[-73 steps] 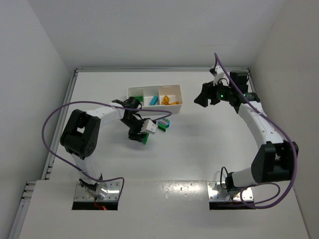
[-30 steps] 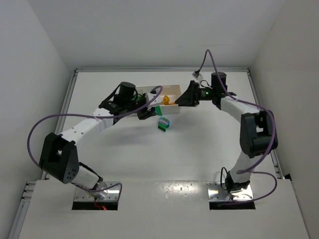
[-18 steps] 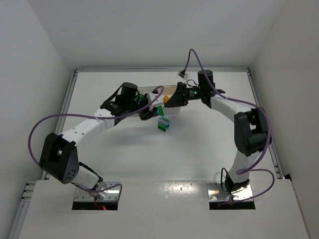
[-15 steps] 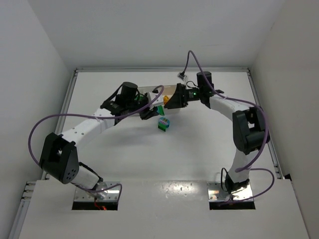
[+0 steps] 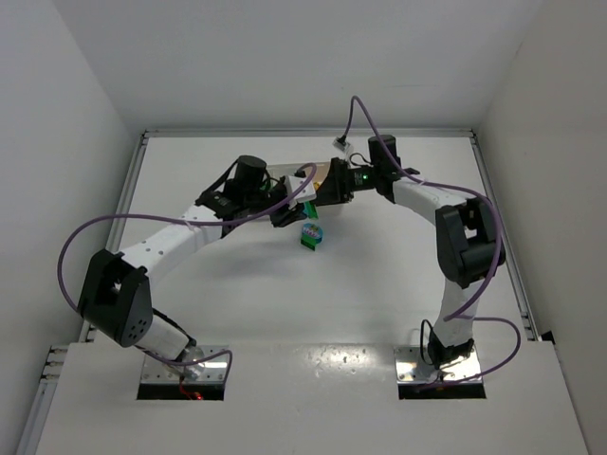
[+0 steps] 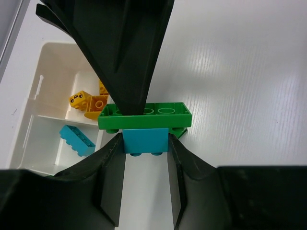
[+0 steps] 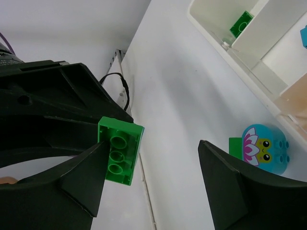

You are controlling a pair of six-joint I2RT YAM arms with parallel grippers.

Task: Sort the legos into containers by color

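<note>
My left gripper (image 6: 145,149) is shut on a cyan brick (image 6: 145,141) that has a green brick (image 6: 144,116) stuck on top. It holds them above the table beside the white tray (image 6: 45,50); it also shows in the top view (image 5: 289,210). My right gripper (image 7: 153,143) is open. One of its fingers (image 6: 120,48) touches the green brick (image 7: 120,151). The tray holds yellow legos (image 6: 91,100), a cyan brick (image 6: 76,140) and a green lego (image 7: 241,23) in separate compartments. A round cyan lego with a flower face (image 7: 265,148) sits on a green piece (image 7: 235,146) on the table (image 5: 310,235).
Both arms hang over the tray (image 5: 283,172) in the top view and hide most of it. White walls close the table at the back and sides. The table's left edge rail (image 5: 119,218) runs along the wall.
My left gripper lifted the green and cyan bricks from the table to beside the tray. My right gripper swung left until its finger met the green brick.
</note>
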